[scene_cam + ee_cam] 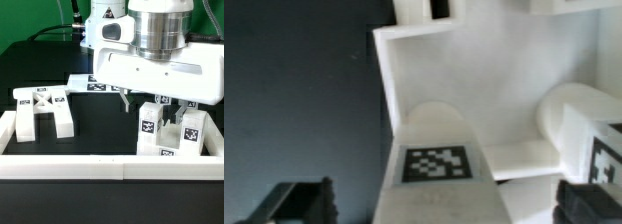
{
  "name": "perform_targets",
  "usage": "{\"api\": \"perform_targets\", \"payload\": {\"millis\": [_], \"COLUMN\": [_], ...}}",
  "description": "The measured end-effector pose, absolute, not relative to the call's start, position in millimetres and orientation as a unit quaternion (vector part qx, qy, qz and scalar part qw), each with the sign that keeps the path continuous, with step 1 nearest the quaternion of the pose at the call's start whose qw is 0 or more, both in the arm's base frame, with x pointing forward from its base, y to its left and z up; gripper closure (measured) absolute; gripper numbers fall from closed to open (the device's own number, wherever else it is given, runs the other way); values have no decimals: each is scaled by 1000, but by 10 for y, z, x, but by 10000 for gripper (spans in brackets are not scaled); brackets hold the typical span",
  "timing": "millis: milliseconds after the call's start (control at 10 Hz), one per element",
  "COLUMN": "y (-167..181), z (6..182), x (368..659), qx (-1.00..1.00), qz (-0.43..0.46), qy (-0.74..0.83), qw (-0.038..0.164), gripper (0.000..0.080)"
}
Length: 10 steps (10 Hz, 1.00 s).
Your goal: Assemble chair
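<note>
now | hand (154, 108): released, fingers (125, 102) spread wide | chair parts (162, 135): upright beneath it, beside the white rail (60, 162)

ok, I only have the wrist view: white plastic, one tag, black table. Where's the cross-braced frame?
Observer: The cross-braced frame sits on the table at the exterior view's left, well apart from what's under you.
Operator: What's under me, then?
Observer: A cluster of upright chair parts at the exterior view's right, showing several tags rather than your one.
Operator: Rail close?
Observer: Yes. The white rail runs across the front of that view, just in front of both the cluster and the frame.
</note>
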<state>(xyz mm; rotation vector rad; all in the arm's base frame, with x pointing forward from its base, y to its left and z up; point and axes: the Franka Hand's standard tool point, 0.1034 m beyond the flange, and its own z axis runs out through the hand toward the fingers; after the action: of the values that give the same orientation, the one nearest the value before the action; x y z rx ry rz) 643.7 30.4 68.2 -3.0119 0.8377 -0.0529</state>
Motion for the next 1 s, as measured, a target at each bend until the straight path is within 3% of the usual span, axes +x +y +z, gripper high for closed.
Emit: {"api": "perform_targets", "payload": {"millis": [300, 500, 1000], "y": [343, 400, 412], "z": [826, 980, 933], "x": [6454, 6274, 6221], "qx": [-964, -963, -964], "qz": [-24, -35, -35], "qy": [266, 266, 264], "qw": [13, 20, 18], "gripper": [151, 151, 151]}}
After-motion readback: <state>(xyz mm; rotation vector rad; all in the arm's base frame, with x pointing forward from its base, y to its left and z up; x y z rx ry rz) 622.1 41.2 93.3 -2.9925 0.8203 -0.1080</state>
